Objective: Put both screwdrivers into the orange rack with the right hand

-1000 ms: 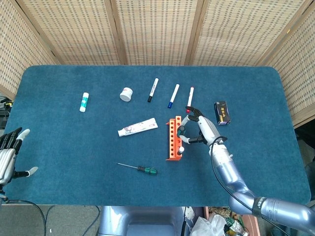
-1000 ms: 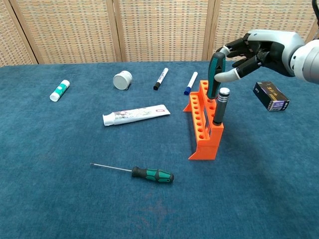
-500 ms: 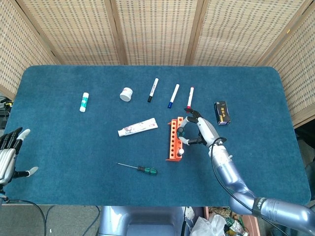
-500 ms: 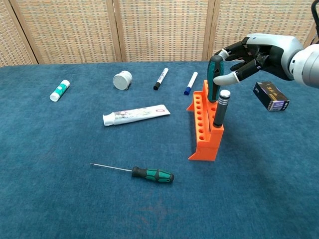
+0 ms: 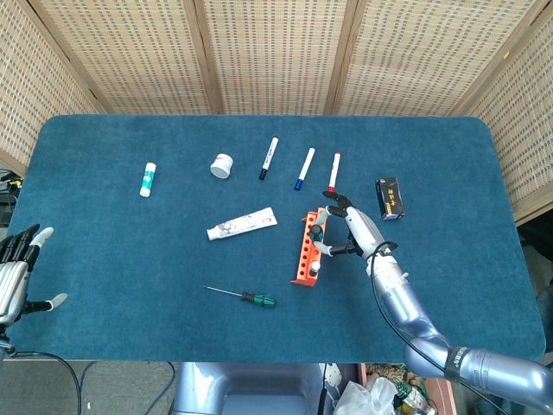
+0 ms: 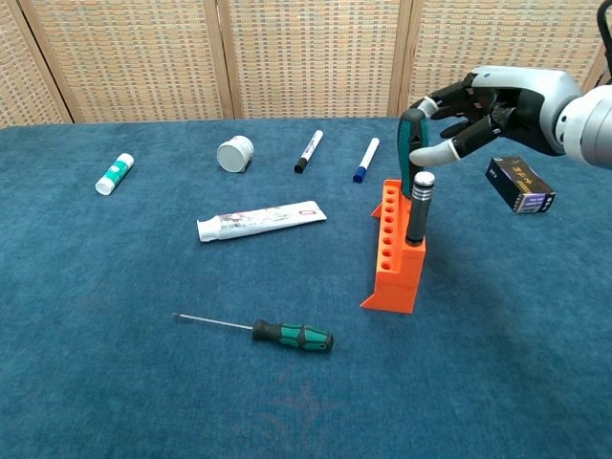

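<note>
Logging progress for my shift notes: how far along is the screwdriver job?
Nothing looks finished. The right robot hand holds one green-handled screwdriver upright at the orange rack, beside a grey-capped tool already standing there. The other screwdriver lies on the table, untouched. The left robot hand is idle.

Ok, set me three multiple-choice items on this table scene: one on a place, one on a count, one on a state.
1. Where does the loose green-handled screwdriver lie?
A. On the cloth, nearer the camera than the toothpaste tube
B. Inside the orange rack
C. Beside the black box

2. How many marker pens lie in the row behind the rack in the head view?
A. One
B. Three
C. Five

3. What is the right hand doing?
A. Resting flat on the cloth
B. Holding the white cap
C. Gripping a green-handled tool that stands in the rack

Answers: 1 A, it lies alone on bare cloth; 2 B, black-, blue- and red-tipped pens; 3 C, its fingers wrap the upright handle.
</note>
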### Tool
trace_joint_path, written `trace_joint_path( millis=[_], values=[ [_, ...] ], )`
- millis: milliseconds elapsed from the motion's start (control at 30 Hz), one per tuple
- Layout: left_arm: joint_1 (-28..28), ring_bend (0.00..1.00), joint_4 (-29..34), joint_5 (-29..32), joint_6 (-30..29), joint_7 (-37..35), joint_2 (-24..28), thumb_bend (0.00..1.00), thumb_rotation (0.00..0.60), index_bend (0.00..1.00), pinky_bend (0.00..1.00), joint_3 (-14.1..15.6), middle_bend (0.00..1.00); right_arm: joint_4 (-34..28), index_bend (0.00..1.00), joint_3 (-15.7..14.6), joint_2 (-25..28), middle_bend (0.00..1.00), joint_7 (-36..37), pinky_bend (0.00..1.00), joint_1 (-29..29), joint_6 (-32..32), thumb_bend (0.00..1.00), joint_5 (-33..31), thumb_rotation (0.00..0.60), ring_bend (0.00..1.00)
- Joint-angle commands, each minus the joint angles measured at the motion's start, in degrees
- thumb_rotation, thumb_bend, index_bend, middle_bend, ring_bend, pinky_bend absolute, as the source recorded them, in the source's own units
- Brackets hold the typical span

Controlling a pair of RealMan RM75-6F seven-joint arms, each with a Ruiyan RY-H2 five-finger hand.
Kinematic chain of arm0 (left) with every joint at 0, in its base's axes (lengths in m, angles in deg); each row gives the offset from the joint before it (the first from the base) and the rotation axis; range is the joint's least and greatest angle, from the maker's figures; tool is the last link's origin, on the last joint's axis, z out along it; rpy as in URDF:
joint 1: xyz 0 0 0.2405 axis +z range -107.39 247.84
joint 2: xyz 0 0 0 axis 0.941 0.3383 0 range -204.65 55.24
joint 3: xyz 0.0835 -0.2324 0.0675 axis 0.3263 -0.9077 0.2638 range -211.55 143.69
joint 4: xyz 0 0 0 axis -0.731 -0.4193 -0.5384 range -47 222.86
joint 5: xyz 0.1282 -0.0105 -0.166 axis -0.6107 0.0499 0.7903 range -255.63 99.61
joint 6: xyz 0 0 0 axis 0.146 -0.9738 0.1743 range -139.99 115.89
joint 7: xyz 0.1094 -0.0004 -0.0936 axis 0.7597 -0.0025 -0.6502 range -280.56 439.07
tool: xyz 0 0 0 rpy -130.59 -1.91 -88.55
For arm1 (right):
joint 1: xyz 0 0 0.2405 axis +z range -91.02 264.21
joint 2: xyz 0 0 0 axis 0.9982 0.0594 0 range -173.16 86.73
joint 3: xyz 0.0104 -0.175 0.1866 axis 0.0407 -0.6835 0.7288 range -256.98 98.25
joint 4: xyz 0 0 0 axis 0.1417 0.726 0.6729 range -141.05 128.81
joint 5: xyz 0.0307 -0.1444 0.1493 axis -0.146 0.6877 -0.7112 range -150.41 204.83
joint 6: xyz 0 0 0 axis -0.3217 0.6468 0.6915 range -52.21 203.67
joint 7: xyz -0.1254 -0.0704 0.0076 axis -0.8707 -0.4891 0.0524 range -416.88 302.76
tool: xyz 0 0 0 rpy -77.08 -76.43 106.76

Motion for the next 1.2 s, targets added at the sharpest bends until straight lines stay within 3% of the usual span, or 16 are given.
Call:
trace_joint_path(
  millis=[33, 300, 700, 867, 1067, 1200],
  values=[
    [0.01, 0.00, 0.04, -0.04, -0.05, -0.02, 0.07, 0.00, 0.600, 0.00, 0.00, -0.02, 0.00, -0.07, 0.47, -0.01, 0.09, 0.08, -0.16, 0.09, 0.08, -0.12, 0.24, -0.12, 0.600, 0.00],
    [0.09, 0.00, 0.02, -0.15, -0.25, 0.09, -0.03, 0.00, 0.600, 0.00, 0.00, 0.03, 0.00, -0.27, 0.39, -0.36, 0.73, 0.08, -0.51, 0.09, 0.18, -1.01, 0.15, -0.36, 0.600, 0.00],
    [0.16, 0.00, 0.13, -0.14, -0.45, 0.29, -0.05, 0.00, 0.600, 0.00, 0.00, 0.04, 0.00, -1.41, 0.38, -0.07, 1.84, 0.08, 0.25, 0.09, -0.17, -1.10, 0.15, 0.06, 0.600, 0.00],
    [0.35, 0.00, 0.20, -0.45, -0.73, -0.06, 0.08, 0.00, 0.600, 0.00, 0.00, 0.10, 0.00, -3.30, 0.32, 0.34, 3.31, 0.08, 0.90, 0.09, -0.94, -0.18, 0.13, 1.38, 0.600, 0.00],
    [0.99, 0.00, 0.31, -1.92, -1.73, -0.89, 0.36, 0.00, 0.600, 0.00, 0.00, 0.47, 0.00, -7.81, 0.27, -0.03, 7.18, 0.06, 1.19, 0.09, -3.81, 3.54, 0.11, 6.38, 0.600, 0.00],
    [1.56, 0.00, -0.17, -3.61, -2.69, -0.62, -0.05, 0.00, 0.600, 0.00, 0.00, 1.13, 0.00, -9.88, 0.25, -4.09, 10.35, 0.04, -0.95, 0.09, -8.72, 9.95, 0.01, 14.63, 0.600, 0.00]
  ],
)
